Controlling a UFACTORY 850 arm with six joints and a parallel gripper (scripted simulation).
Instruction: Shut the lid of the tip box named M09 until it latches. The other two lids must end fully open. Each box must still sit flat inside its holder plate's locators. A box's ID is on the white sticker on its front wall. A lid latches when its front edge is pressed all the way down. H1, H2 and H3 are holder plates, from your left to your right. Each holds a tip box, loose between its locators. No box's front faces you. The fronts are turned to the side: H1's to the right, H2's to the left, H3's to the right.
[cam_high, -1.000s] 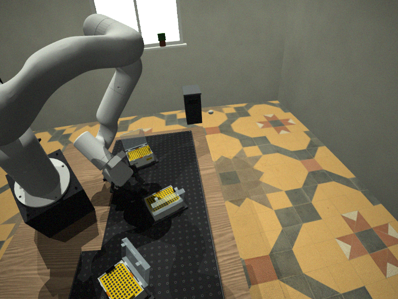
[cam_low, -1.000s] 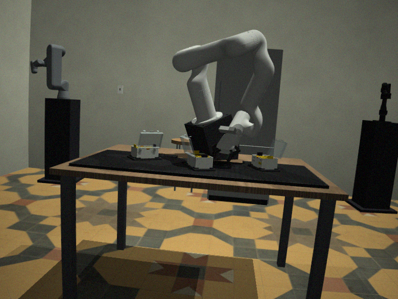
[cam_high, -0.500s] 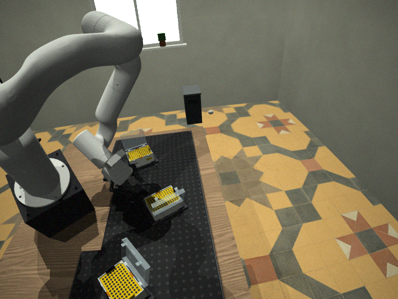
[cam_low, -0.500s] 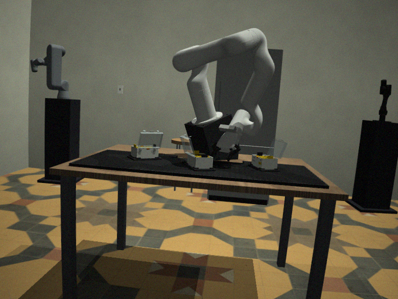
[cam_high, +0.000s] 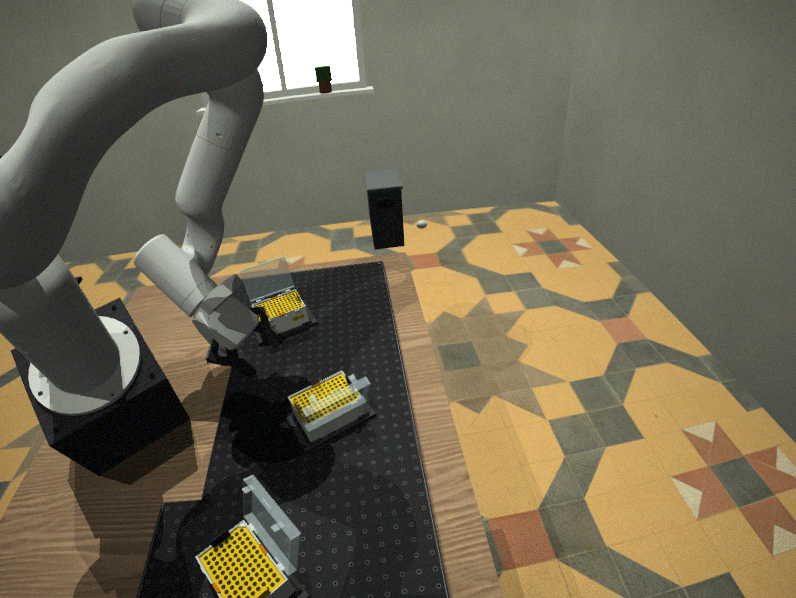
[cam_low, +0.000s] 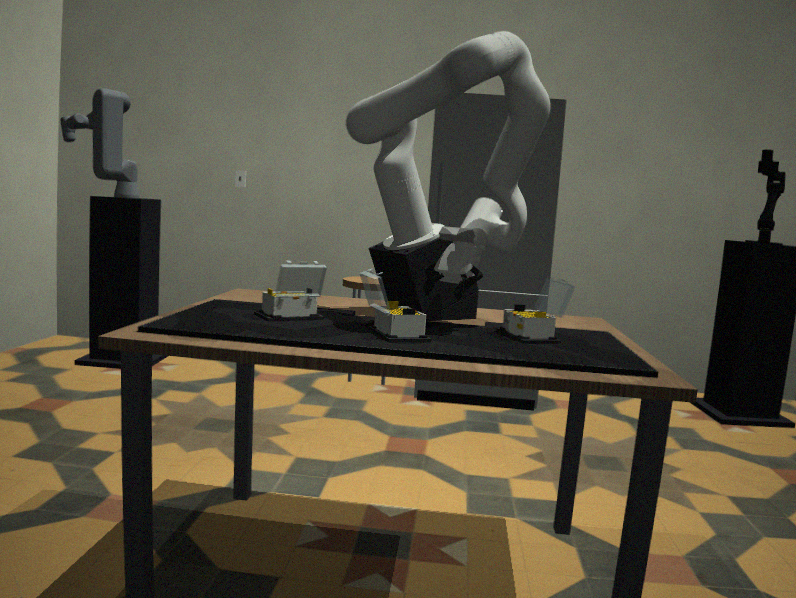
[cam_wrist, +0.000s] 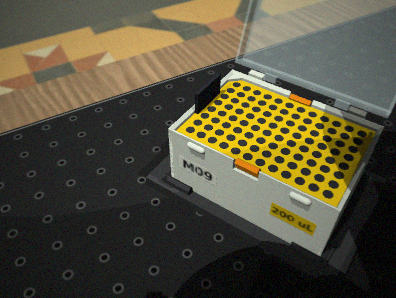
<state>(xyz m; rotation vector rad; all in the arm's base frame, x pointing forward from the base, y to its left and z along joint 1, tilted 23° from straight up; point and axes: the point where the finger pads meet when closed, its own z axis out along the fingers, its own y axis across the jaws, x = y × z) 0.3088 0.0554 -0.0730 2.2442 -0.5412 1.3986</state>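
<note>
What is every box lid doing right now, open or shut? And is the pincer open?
M09 lid: open, tilted up, not latched.
Middle box: clear lid looks raised; how far is hard to tell.
Grey lid: open, standing up.
Pincer: open, holding nothing.

Top view: high behind the grey arm's base, looking down along the black perforated mat (cam_high: 360, 489) on the wooden table. Exterior view: low, distant, facing the table's long front edge. Wrist view: close, angled onto the white M09-stickered tip box (cam_wrist: 260, 185), also seen top (cam_high: 283, 308) and exterior (cam_low: 528, 323).
</note>
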